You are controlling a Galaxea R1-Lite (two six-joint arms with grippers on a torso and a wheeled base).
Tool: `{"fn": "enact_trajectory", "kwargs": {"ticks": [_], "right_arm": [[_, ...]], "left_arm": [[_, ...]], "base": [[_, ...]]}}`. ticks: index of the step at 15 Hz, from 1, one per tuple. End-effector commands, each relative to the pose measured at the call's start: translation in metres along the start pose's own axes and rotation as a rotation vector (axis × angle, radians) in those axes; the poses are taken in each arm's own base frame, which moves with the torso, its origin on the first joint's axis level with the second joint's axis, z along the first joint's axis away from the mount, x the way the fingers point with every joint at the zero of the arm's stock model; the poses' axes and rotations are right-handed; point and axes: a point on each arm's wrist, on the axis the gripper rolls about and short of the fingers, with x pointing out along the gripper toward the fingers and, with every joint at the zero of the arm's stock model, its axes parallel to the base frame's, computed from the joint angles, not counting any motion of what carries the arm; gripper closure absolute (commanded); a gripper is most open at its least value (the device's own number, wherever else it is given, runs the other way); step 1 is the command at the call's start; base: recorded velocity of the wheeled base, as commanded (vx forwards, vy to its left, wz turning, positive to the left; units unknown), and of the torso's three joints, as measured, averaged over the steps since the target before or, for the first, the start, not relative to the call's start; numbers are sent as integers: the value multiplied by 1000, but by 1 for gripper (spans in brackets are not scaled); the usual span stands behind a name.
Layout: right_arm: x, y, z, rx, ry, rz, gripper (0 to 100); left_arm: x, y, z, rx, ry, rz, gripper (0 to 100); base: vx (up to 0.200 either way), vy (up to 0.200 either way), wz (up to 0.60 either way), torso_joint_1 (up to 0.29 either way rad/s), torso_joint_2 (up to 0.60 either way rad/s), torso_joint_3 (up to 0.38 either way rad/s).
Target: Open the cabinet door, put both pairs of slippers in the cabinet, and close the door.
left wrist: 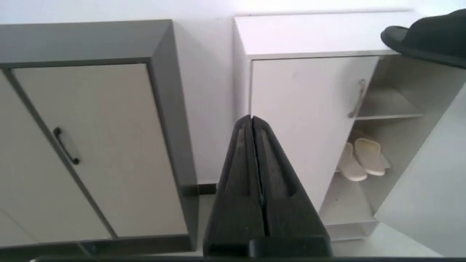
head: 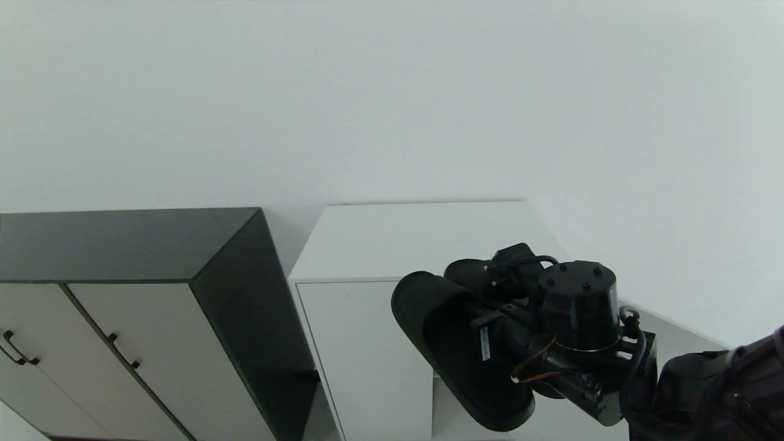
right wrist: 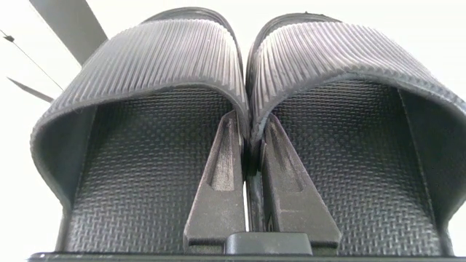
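**Black slippers pinched in the right tool before the open white cabinet**

The right tool (right wrist: pixel 251 127) is closed on the pair of black slippers (right wrist: pixel 145 87). One finger sits inside each slipper, and the two ribbed straps are squeezed together between them where their inner edges meet. The slippers lie side by side, their dotted footbeds on either side of the fingers, with the straps arching over the fingertips.

From the head view, the pair hangs in the air off the end of the right arm. It is in front of the upper front edge of the white cabinet (head: pixel 416 239), toward that cabinet's right side, and touches neither the cabinet top nor a shelf.

The left tool (left wrist: pixel 252 124) has its fingers pressed flat together with nothing between them. It is held out in front of the white cabinet's closed left door (left wrist: pixel 306 109), well apart from the black pair.

The cabinet's right side stands open. A pair of white slippers (left wrist: pixel 364 156) lies side by side on a lower shelf there, beneath another shelf (left wrist: pixel 386 109).

A dark cabinet (head: pixel 135 245) with pale doors and dark handles stands just left of the white one, against the plain wall (head: pixel 392 92).
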Motion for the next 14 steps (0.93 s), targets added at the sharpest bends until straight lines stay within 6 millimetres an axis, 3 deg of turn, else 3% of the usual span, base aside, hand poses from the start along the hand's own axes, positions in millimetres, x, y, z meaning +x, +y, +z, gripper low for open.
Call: {"fn": "enact_trajectory", "kwargs": {"ticks": [1, 4, 11, 14], "right_arm": [[-1, 0, 0, 3, -14, 4, 100], [-1, 0, -2, 1, -8, 3, 100], [-5, 0, -8, -18, -23, 21, 100], [-20, 2, -13, -26, -22, 45, 100]], "left_arm": [[0, 0, 0, 0, 2, 0, 100], [0, 0, 0, 0, 2, 0, 100], [0, 0, 0, -1, 2, -1, 100], [0, 0, 0, -1, 2, -1, 100]], "base": [[0, -200, 0, -2, 2, 2], [0, -200, 0, 1, 4, 1], [0, 0, 0, 0, 0, 0], [0, 0, 0, 0, 0, 0]]}}
